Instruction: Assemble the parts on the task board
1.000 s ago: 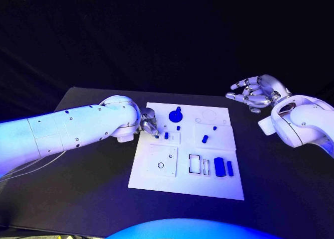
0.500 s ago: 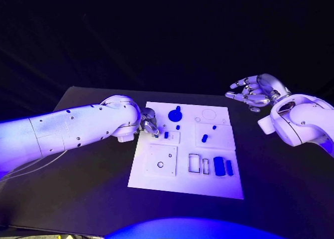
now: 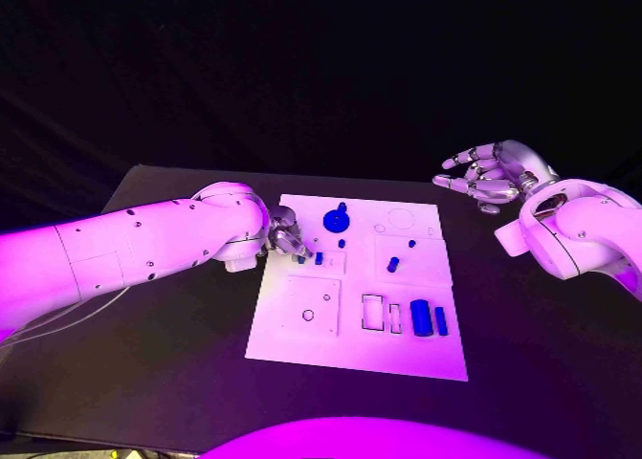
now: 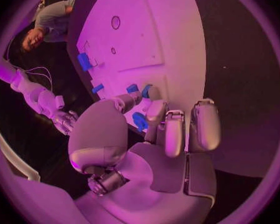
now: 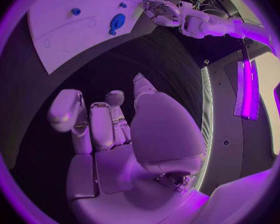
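left robot hand [image 3: 285, 237]: mostly hidden behind its arm | task board [image 4: 140, 40]: corner cut off by view's rim

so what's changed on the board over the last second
Very little. The left robot hand stays at the board's left edge, fingers closed around a small blue part, perhaps nudged a touch. The right robot hand still hovers off the board's far right corner, holding nothing. The other parts lie where they were.
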`<state>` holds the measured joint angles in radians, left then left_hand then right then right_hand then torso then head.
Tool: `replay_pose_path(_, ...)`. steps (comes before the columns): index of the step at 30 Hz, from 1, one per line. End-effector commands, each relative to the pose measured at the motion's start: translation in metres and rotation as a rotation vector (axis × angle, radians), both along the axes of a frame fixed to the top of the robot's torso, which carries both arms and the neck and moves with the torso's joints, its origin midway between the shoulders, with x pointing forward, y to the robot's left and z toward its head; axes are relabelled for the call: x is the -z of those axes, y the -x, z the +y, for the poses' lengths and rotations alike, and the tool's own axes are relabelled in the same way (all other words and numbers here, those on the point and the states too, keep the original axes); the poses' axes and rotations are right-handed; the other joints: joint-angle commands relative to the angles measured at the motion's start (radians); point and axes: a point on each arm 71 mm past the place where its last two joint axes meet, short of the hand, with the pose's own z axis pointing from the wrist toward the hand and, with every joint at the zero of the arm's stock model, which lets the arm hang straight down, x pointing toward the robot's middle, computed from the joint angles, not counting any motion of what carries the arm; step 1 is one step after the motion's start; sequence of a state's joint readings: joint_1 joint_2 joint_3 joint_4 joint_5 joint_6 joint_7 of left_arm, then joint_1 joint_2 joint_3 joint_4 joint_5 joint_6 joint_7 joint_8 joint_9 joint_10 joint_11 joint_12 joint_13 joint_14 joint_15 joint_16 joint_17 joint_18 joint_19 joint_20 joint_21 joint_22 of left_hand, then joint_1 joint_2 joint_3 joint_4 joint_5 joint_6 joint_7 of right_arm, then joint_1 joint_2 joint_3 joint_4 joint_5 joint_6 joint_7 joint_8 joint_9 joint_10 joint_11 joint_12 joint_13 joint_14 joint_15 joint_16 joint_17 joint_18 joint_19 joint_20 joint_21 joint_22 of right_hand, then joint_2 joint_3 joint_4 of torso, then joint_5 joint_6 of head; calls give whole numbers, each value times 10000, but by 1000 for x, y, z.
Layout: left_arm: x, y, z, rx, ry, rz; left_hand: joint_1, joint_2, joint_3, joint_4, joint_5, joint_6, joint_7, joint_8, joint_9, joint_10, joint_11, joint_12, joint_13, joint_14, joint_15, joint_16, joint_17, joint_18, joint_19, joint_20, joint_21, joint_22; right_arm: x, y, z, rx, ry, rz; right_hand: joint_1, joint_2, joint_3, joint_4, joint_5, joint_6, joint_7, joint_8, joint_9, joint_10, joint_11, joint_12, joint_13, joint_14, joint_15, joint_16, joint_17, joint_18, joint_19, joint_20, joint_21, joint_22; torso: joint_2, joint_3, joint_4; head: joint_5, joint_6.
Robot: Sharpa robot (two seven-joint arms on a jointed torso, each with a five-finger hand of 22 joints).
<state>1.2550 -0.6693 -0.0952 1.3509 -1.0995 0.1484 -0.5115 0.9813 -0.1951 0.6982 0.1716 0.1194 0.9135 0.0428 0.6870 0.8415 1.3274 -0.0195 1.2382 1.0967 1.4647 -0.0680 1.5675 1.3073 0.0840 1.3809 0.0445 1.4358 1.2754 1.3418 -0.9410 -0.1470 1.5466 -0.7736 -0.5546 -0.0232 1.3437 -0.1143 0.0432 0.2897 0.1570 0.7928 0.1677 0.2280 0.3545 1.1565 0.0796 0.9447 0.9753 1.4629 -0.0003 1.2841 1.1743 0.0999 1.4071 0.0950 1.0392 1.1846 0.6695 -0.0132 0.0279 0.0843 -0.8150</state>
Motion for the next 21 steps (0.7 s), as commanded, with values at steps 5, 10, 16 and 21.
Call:
replay_pose_path(5,5,2,0,19,97,247,-86,-70,-1050,561,-15,7,75,-77,-87,-88,18,-59,-9,1061,-39,33,2635,-164,17,-37,-69,-16,0,0,1,-193,17,-20,-53,30,-23,13,64,-61,-29,56,-16,-25,-43,-53,-26,43,-71,-34,-3,62,11,-31,-57,-9,-9,2,-4,-1,24)
replay_pose_path(10,5,1,3,-60,91,214,-47,-75,-1398,797,-12,7,80,-84,-113,-90,23,-55,3,1061,-37,33,2635,-165,20,-35,-74,-14,0,1,1,-179,19,-13,-53,30,-23,13,64,-61,-29,56,-16,-25,-43,-53,-26,43,-71,-34,-3,62,11,-31,-57,-9,-5,-1,-6,-10,42)
replay_pose_path(16,3,1,5,-170,160,94,-15,-72,-1491,858,-6,3,79,-85,-120,-111,24,-78,-29,1061,-36,33,2635,-162,12,-35,-82,-26,1,1,0,-166,21,-10,-86,33,-33,17,65,-69,-28,61,-19,-19,-42,-44,-25,45,-70,-42,-2,63,13,-32,-77,-23,1,-2,-11,-23,61)
replay_pose_path(21,-2,1,7,-413,544,-55,51,-68,-1653,977,5,-57,99,-98,-129,-219,40,-189,-174,1061,-24,33,2635,-147,-37,-29,-121,-95,1,1,0,-152,20,-7,-105,40,-37,19,67,-72,-28,64,-21,-21,-41,-48,-34,44,-70,-56,-13,63,15,-32,-85,-29,1,-11,-12,-51,65)
